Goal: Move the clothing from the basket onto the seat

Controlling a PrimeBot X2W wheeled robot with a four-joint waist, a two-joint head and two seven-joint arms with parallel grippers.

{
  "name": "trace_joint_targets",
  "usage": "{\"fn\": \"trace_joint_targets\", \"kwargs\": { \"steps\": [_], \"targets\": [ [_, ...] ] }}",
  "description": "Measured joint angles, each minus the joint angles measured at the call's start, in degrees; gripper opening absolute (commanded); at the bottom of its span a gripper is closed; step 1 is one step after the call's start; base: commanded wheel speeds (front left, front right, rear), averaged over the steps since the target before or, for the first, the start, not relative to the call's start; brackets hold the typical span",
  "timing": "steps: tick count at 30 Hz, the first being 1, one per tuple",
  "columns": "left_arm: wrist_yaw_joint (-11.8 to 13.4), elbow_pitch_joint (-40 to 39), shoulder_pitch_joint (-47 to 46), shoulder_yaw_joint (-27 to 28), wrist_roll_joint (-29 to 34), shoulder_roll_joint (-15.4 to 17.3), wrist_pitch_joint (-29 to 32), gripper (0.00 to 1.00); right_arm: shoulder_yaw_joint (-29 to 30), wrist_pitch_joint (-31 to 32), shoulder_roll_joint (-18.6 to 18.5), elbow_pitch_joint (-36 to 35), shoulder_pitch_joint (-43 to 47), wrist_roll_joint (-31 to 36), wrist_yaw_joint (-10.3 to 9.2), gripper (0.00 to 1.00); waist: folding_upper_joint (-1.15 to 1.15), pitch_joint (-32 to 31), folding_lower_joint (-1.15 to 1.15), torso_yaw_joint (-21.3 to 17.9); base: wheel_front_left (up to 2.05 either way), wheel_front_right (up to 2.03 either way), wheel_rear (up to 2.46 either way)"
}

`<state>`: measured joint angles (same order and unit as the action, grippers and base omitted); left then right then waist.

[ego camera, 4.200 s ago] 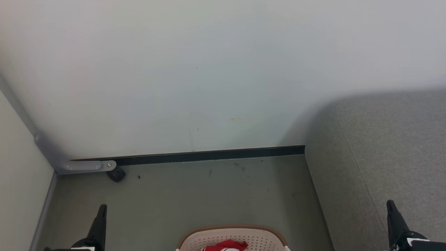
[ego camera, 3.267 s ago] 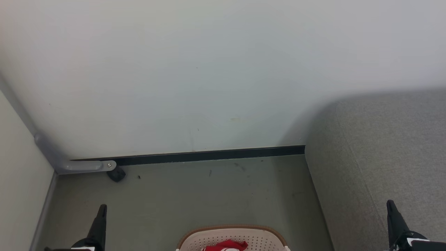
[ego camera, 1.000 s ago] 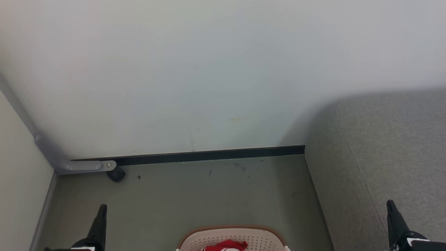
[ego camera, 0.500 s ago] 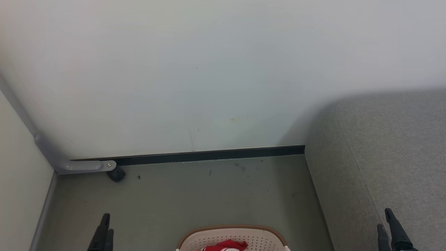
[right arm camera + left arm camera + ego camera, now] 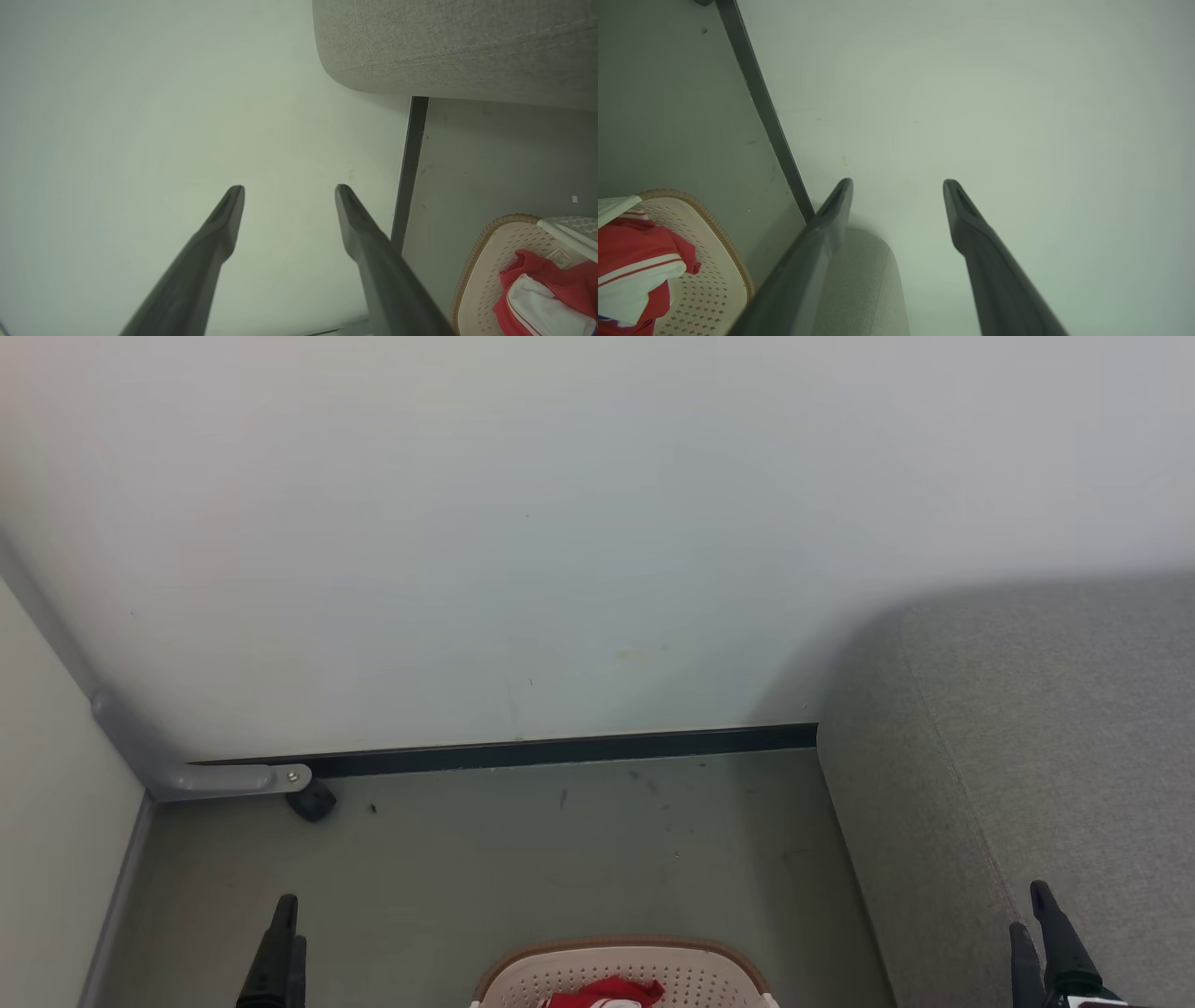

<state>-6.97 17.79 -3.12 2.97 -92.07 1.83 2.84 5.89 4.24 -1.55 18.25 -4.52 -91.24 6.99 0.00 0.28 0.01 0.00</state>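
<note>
Red-and-white clothing (image 5: 602, 992) lies bundled in the oval beige perforated plastic basket (image 5: 621, 944) on the grey-green floor (image 5: 523, 859), beside the large grey woven-fabric seat (image 5: 1046, 728) — bare where visible. Left gripper (image 5: 897, 186) and right gripper (image 5: 289, 189) hang wide open, empty — transfer not yet begun.

The left gripper (image 5: 899, 183) has two long, matte, dark grey fingers (image 5: 994, 280) that taper from broad bases to narrow rounded tips, each tip grooved on its inner face. The right gripper (image 5: 289, 187) looks the same, with a white patch (image 5: 1092, 1002) at its base.
</note>
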Motion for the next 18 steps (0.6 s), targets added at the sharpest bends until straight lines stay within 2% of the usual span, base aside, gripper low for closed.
{"fn": "trace_joint_targets", "kwargs": {
  "steps": [6, 18],
  "targets": [
    [0.0, -0.8, -0.2, -1.3, 1.4, 0.3, -1.2, 1.00, -1.0, -1.2, -0.5, -1.0, -0.9, 1.4, 0.01, 1.00, 0.00, 0.1, 0.00, 0.0, 0.00, 0.00, 0.00],
    [0.0, -1.8, -1.1, -4.3, 10.3, 2.2, -4.1, 1.00, -4.7, -3.9, -2.9, -3.0, -1.7, 7.4, 0.01, 1.00, 0.00, 0.3, 0.00, -0.1, 0.00, 0.00, 0.00]
  ]
}}
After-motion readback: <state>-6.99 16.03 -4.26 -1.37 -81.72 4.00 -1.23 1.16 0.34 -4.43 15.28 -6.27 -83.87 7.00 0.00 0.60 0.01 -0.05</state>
